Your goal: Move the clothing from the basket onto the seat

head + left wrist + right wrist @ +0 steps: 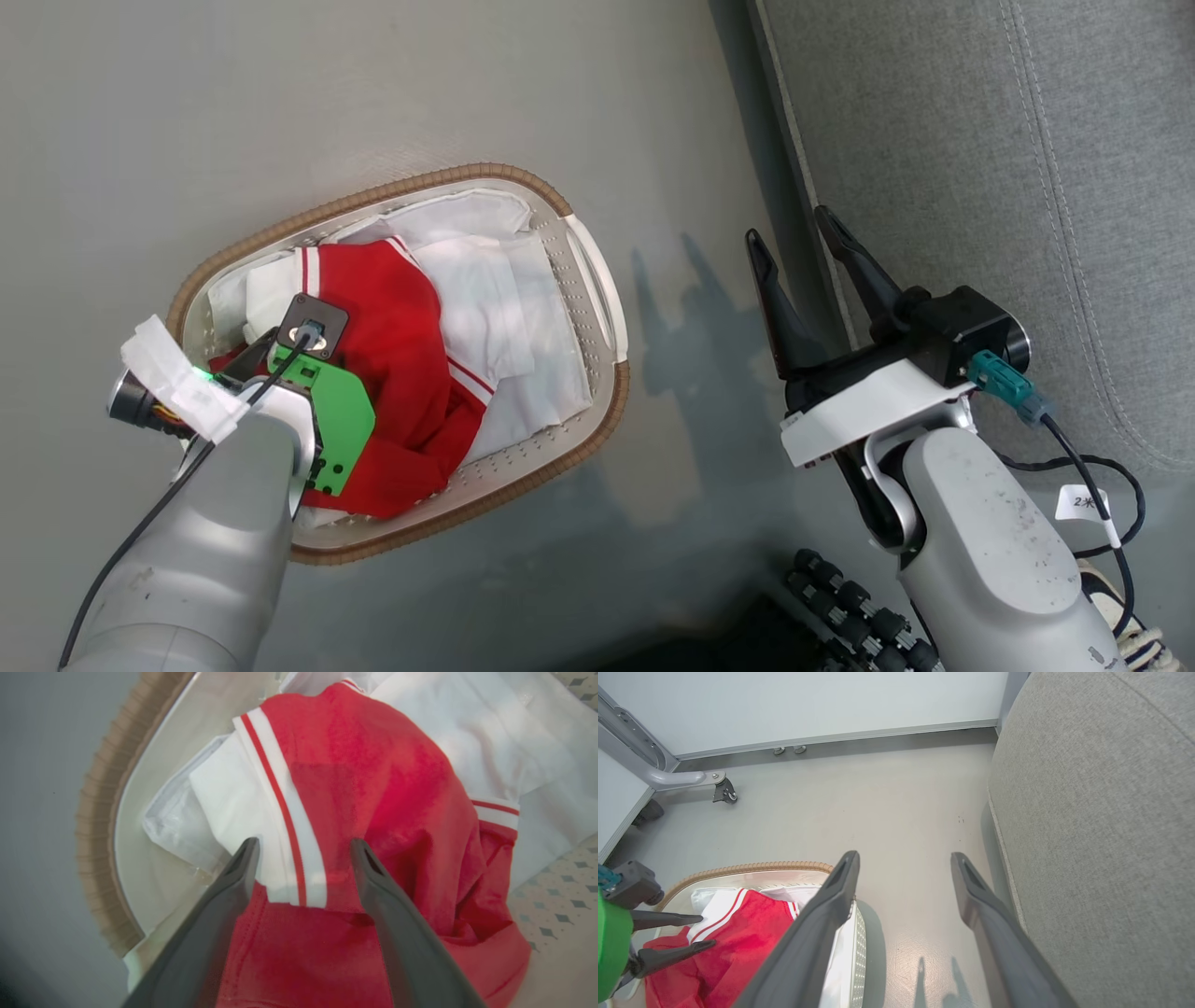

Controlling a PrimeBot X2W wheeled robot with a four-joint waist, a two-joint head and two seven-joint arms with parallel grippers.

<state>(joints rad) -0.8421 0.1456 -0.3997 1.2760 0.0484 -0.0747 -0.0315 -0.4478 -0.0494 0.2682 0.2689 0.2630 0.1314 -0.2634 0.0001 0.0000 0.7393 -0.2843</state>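
The basket (467, 174) stands on the floor, left of the seat (980, 140). Inside it the red clothing (401, 355) with white striped trim lies crumpled over white fabric. My left gripper (303, 844) is open and low over the clothing (373, 788), its fingers on either side of the striped white band. I cannot tell whether they touch the cloth. From the right wrist, the left gripper (703, 931) shows inside the basket (752, 867). My right gripper (789, 227) is open and empty above the floor, beside the seat's edge (1101, 812).
A white liner sheet (504, 280) fills the basket's right half. A grey frame leg with a caster (724, 791) and a wall stand beyond the basket. Black rollers (850, 597) of my base, a cable and a laced shoe (1130, 625) lie at the lower right.
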